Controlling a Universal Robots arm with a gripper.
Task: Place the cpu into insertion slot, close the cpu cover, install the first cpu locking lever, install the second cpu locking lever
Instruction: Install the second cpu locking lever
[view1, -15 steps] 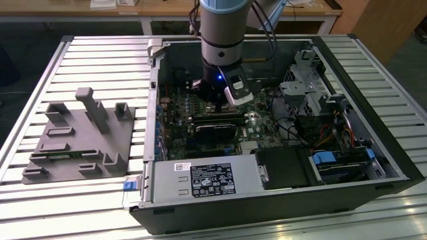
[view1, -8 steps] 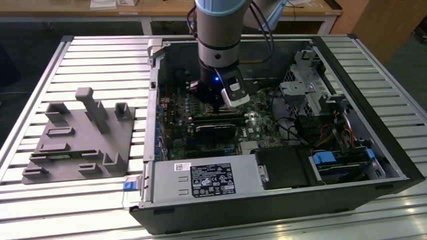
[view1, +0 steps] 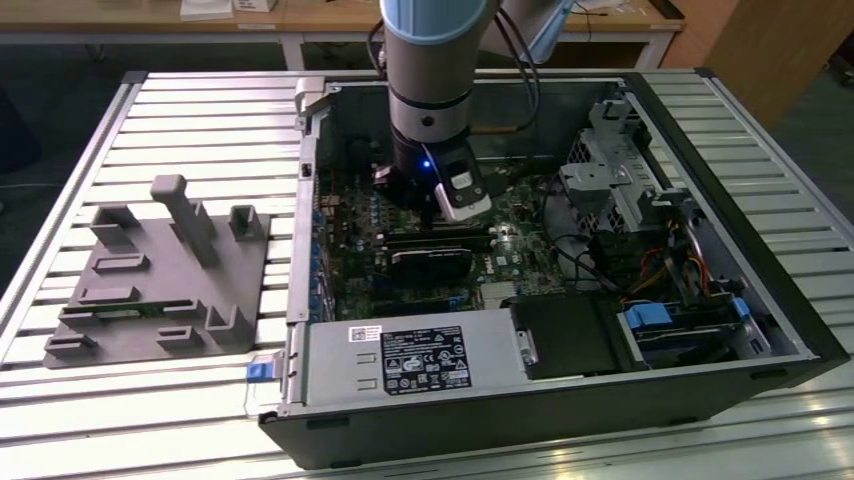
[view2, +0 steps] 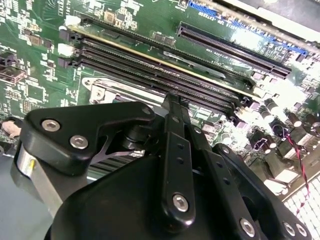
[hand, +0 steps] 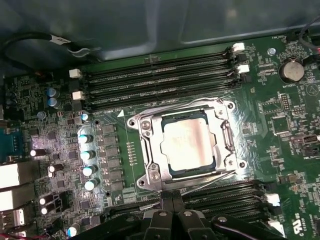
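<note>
Beneath the tool (hand: 172, 212), fingers pressed together: square silvery cpu (hand: 189, 145) under framed metal cpu cover (hand: 150, 145).

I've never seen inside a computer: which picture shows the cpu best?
The first wrist view: the cpu lies in plain sight, framed by the cpu cover. In the exterior view the arm stands over that spot; in the second wrist view the gripper blocks it.

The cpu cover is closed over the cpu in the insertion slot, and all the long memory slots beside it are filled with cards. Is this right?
Not entirely. The cpu cover is closed over the cpu in the insertion slot, but the first wrist view shows the memory slots empty.
</note>
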